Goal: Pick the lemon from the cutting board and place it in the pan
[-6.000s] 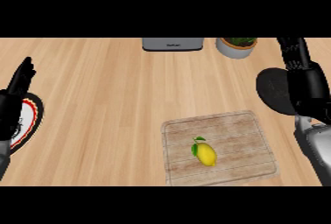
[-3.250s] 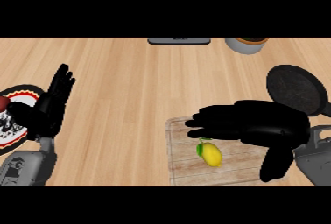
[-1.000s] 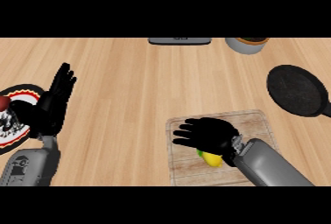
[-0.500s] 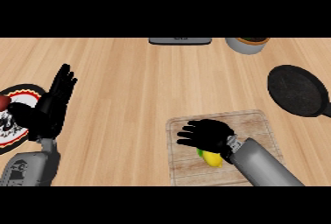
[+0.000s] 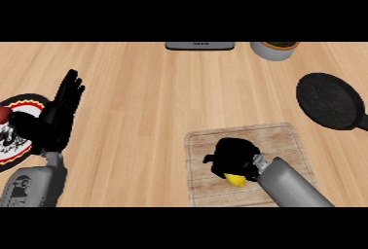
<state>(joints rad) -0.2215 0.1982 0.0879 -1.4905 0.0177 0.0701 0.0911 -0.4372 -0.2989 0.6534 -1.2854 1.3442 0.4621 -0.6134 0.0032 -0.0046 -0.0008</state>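
On the light wooden cutting board (image 5: 280, 136) my right hand (image 5: 233, 155) is curled down over the yellow lemon (image 5: 236, 180). Only the lemon's near tip shows under the hand. The black pan (image 5: 332, 101) lies on the counter to the right, beyond the board, with nothing in it. My left hand (image 5: 57, 116) rests open at the left edge, fingers up.
A plate with a red and black rim (image 5: 13, 141) lies at the far left, partly behind my left hand. A grey appliance (image 5: 200, 45) and a pot with a plant (image 5: 274, 49) stand along the counter's far edge.
My right hand's fingers have curled in round the lemon and now hide most of it. The left hand has not moved.
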